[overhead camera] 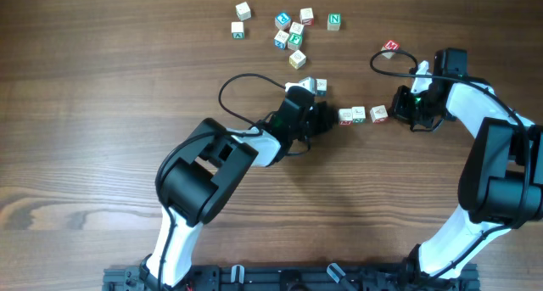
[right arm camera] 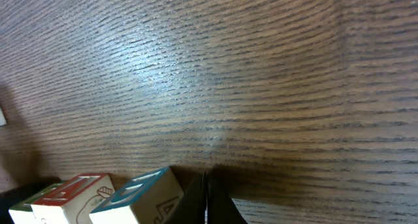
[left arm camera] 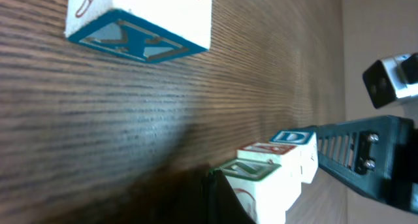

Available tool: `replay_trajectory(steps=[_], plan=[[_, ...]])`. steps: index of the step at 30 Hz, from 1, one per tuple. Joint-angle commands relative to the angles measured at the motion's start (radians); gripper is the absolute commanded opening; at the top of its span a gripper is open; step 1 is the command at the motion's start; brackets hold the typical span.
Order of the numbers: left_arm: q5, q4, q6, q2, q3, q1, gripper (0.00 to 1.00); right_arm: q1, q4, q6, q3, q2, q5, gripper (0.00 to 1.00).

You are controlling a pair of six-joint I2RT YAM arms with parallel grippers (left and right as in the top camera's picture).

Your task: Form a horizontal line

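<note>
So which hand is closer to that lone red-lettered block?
Right. The right hand is at the row end nearest that block; the left hand, at the other.

The horizontal line (overhead camera: 362, 114) lies between left tool (overhead camera: 329, 120) and right tool (overhead camera: 397, 109).

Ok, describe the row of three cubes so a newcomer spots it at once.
On the wooden table, look at the gap between the left claw and the right claw, right of centre. There lies the horizontal line: three pale letter cubes. Unlike the scattered cubes nearer the far edge, these sit side by side in one straight row.
</note>
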Motion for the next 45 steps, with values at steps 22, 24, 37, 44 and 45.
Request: replay_trajectory(steps=[22, 24, 37, 44, 45], plan=[[-0.021, 0.004, -0.014, 0.027, 0.045, -0.026, 0.04, 0.014, -0.027, 0.0, -0.008, 0.015, -0.018, 0.04], [-0.038, 0.005, -0.015, 0.027, 0.045, -0.036, 0.04, 0.014, -0.016, 0.0, -0.008, 0.015, -0.018, 0.04], [-0.124, 0.006, -0.035, 0.027, 0.045, -0.077, 0.04, 0.014, 0.02, -0.025, -0.001, 0.014, -0.012, 0.04], [-0.139, -0.005, -0.035, 0.027, 0.045, -0.058, 0.04, 0.014, -0.016, -0.022, 0.103, 0.0, 0.097, 0.04], [-0.152, -0.006, -0.035, 0.027, 0.045, -0.055, 0.04, 0.014, -0.027, -0.023, 0.12, -0.002, 0.102, 0.04]])
